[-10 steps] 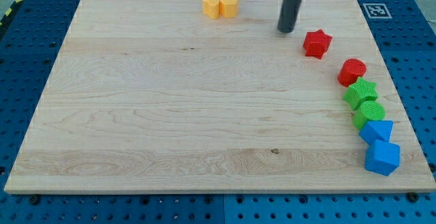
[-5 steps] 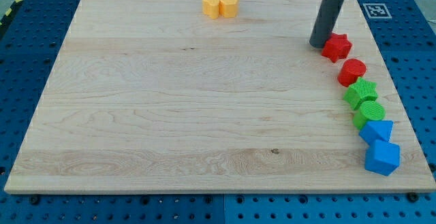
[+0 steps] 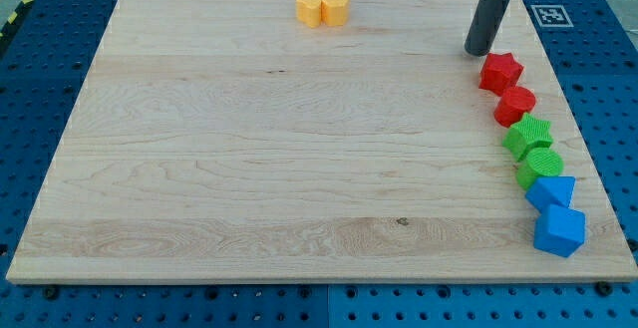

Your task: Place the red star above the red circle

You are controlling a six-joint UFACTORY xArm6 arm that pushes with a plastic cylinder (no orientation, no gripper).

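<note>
Wooden desk (image 3: pixel 249 168), pale and grained, is noted as the largest thing in the camera view, set on a blue perforated base (image 3: pixel 40 89). A square printed marker (image 3: pixel 549 14) is seen near the desk's top-right corner.

Landmark taken: the red circle (image 3: pixel 515 105), near the desk's right edge.

- Dark rod: entering from the view's top. My tip (image 3: pixel 479 51) is set down on the desk up and to the left of the red circle. The end effector is a plain rod with nothing to open or close; nothing is held by it.
- Blue cube (image 3: pixel 559 230) and blue block (image 3: pixel 550 191), shape not made out: well below the red circle, at the foot of a curved line of blocks.
- Green blocks, one star-like (image 3: pixel 527 136) and one round (image 3: pixel 539 164): directly below the red circle.
- Red star (image 3: pixel 500 72): just above the red circle, slightly to its left, touching or nearly so.
- Two yellow blocks (image 3: pixel 322 9): side by side, far to the left of the red circle, by the desk's top edge.

Relation that matters: the red star lies just down and right of my tip, a small gap apparent between them. The star is judged to be already sitting above the circle, so little or no further pushing seems called for; any nudge would need to run rightward only.
</note>
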